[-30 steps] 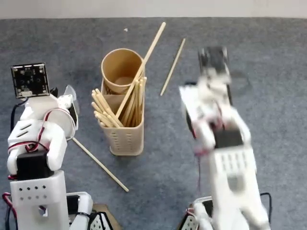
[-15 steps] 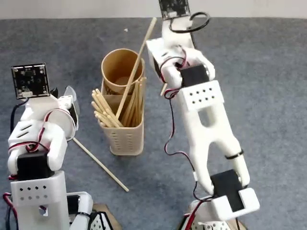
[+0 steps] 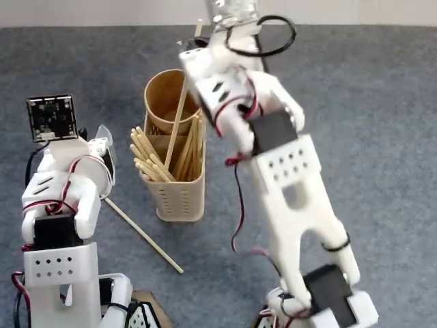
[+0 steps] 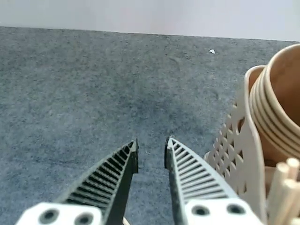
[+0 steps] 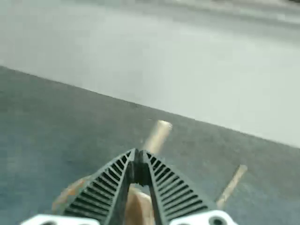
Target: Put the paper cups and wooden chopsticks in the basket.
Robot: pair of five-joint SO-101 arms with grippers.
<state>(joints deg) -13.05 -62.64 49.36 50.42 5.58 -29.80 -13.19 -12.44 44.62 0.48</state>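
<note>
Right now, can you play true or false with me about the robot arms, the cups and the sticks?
1. The right tool is shut and empty, next to a chopstick whose lower end stands among the other chopsticks in the basket. True.
2. The left tool is gripping something. False: it is open and empty, beside the basket.
3. A loose chopstick lies on the grey carpet next to the basket. True.
4. The paper cups lie tipped over on the carpet. False: they stand upright, stacked inside the basket.
</note>
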